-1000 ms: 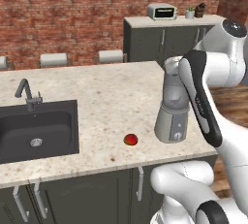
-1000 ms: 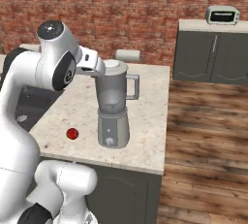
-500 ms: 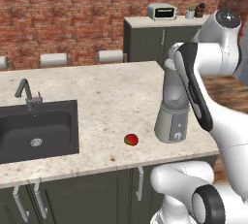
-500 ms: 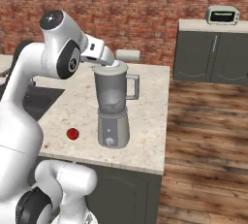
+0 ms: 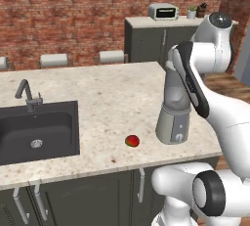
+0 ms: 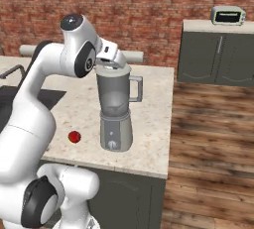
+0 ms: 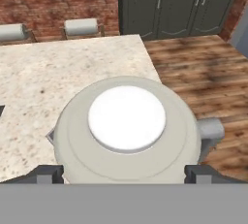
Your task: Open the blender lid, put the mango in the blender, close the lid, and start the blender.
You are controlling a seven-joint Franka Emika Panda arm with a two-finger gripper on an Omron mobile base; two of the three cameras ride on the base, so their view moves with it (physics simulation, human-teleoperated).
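Observation:
The blender (image 5: 172, 122) stands near the right end of the counter, its smoky jar (image 6: 115, 94) upright with the handle pointing toward the floor side. The blender lid (image 7: 127, 136), a light-grey disc with a white centre cap (image 7: 127, 116), sits on the jar. My gripper (image 7: 125, 173) hovers straight above it, open, one fingertip at each side of the lid's rim. From the right base view the gripper (image 6: 112, 63) sits at the jar's top. The mango (image 5: 132, 141), small and red, lies on the counter left of the blender base; mango (image 6: 74, 137).
A dark sink (image 5: 39, 132) with a faucet (image 5: 27, 95) occupies the counter's left part. A toaster oven (image 5: 163, 11) stands on the grey rear cabinet. The counter edge (image 6: 166, 124) drops to wooden floor just right of the blender.
The arm has swung up and over, bringing the hand from beside the jar's rim to directly above the lid. Blender and mango have not moved.

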